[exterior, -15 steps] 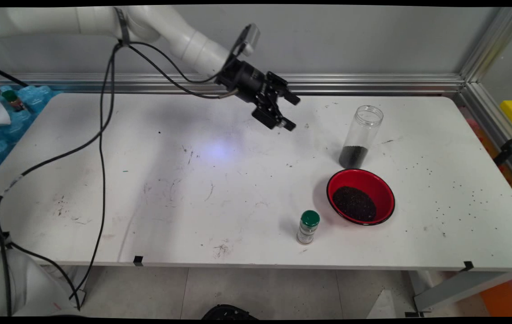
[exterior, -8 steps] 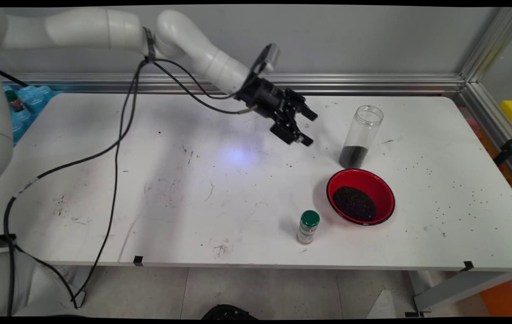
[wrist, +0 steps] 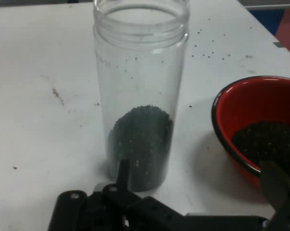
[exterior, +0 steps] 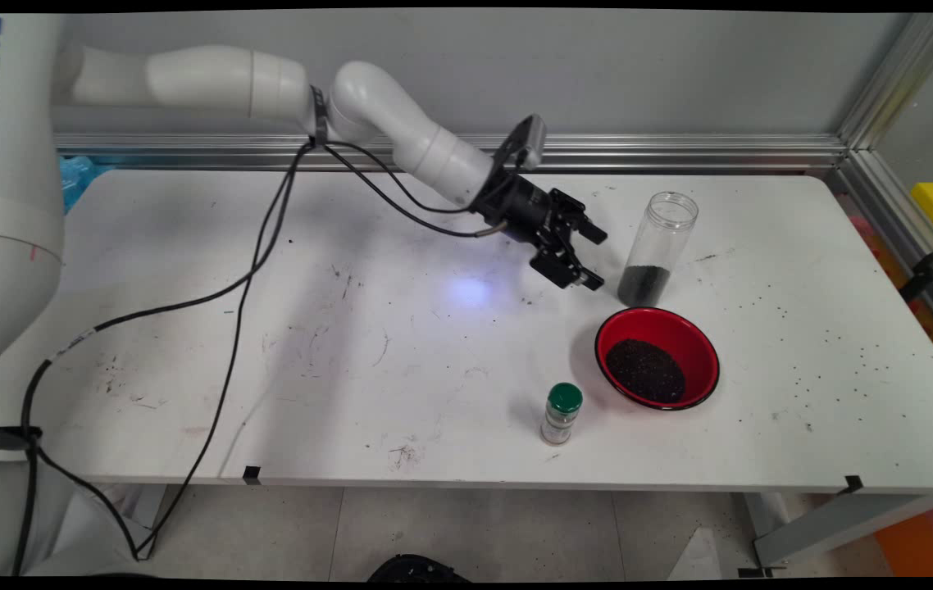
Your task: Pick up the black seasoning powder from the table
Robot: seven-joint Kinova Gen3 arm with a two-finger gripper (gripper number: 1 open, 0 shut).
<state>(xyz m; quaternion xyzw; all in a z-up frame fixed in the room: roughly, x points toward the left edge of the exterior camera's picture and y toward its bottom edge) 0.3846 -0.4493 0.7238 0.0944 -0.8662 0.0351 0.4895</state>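
Pincer (exterior: 592, 260) agape beside clear jar (exterior: 657, 248) — no readable label.

The white worktop (exterior: 270, 360) is scuffed and marked, with small dark grains scattered over its right part. A clear, open-topped jar (exterior: 657, 247) stands upright toward the far right, a layer of dark grains at its bottom. Just in front of it sits a red bowl (exterior: 657, 358) with a black rim, holding a mound of the same dark grains. Near the bowl's left, closer to the front edge, a small bottle with a green cap (exterior: 562, 414) stands upright.
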